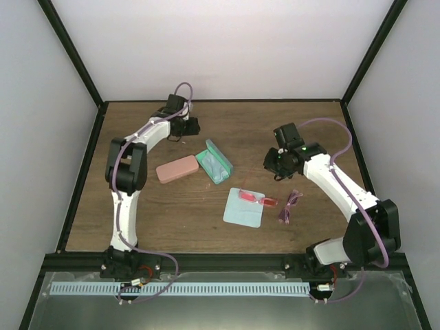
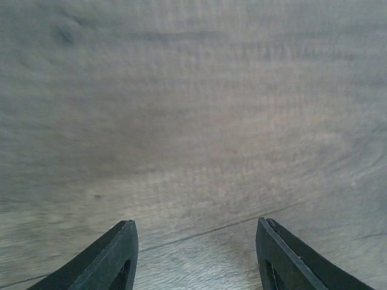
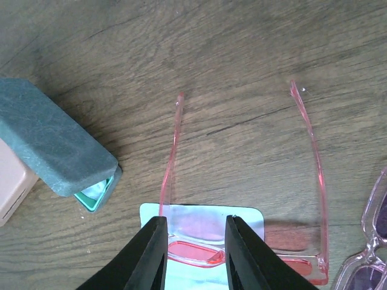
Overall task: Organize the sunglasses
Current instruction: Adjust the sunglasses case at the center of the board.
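Right gripper [image 3: 195, 219] sits at the bottom centre of its wrist view, its black fingers [image 3: 151, 257] a narrow way apart and clamping nothing. Through the gap shows one lens of the red-lensed sunglasses [image 3: 192, 252]. That pair lies front-down-frame on a pale blue cloth [image 1: 242, 210], with both thin arms unfolded and reaching up the picture over the wooden table [image 2: 193, 90]. From above, this gripper is right of centre, up and to the right of the red pair and not touching it.

At the lower right edge of the right wrist view lies the pinkish-purple pair [image 3: 370, 260], just beside the red one, on bare wood.

A blue-grey case [image 3: 48, 139] with mint-green lining showing fills the left of that view, and a pink case [image 1: 177, 169] lies just left of it.

Left gripper [image 2: 196, 222], at the upper left of the overhead view, has its jaws spread wide over bare wood, well apart from both pairs.
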### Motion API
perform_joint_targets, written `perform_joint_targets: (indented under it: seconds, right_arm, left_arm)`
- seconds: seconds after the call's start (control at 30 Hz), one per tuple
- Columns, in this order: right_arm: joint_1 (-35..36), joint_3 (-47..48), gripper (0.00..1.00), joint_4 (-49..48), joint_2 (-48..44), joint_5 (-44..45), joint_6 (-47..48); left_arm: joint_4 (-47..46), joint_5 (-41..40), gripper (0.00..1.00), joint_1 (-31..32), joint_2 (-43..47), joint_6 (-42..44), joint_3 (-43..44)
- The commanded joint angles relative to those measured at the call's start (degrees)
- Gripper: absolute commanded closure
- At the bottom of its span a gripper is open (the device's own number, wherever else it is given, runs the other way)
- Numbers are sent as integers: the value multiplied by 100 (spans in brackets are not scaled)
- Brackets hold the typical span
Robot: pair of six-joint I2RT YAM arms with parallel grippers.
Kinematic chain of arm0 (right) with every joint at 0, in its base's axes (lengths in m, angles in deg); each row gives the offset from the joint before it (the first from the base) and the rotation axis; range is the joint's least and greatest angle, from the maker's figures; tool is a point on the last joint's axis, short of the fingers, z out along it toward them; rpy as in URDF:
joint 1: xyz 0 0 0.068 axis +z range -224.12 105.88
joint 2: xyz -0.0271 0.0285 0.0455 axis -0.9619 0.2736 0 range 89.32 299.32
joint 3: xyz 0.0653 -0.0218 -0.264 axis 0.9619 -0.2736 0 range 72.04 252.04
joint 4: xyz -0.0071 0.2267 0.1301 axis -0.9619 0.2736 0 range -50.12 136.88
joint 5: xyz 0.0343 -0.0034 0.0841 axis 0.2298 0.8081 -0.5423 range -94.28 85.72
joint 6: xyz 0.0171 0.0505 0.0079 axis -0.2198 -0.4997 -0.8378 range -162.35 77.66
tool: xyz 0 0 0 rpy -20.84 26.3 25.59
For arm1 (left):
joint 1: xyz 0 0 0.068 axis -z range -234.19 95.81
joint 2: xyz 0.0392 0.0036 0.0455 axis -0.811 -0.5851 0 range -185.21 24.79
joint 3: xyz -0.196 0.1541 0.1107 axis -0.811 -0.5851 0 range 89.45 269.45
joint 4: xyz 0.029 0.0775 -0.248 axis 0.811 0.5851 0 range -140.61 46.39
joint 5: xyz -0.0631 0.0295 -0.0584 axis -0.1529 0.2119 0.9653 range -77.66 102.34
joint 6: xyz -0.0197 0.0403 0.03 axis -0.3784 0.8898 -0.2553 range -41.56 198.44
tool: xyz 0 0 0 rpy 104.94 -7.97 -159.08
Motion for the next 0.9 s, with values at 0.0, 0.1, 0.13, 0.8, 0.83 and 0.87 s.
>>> perform_joint_targets:
  seconds: [0.0,0.1,0.13,0.8,0.83,0.87]
  right_arm:
    - [50,243,73,200,-37,51,-2]
    - [53,122,73,187,-75,17,-49]
    - [53,61,73,177,-100,-8,-69]
    - [50,-507,72,-177,-209,-319,58]
    - [56,-510,72,-183,-202,-332,75]
    - [63,-513,72,-190,-199,-322,83]
  left_arm:
    - [328,715,44,174,-363,95,239]
    - [273,753,44,371,-344,56,-91]
    - [245,699,44,445,-280,52,-267]
    - [-582,610,45,613,1248,-304,-3471]
    - [-630,613,45,633,1316,-318,-3609]
    - [-702,626,45,658,1379,-347,-3749]
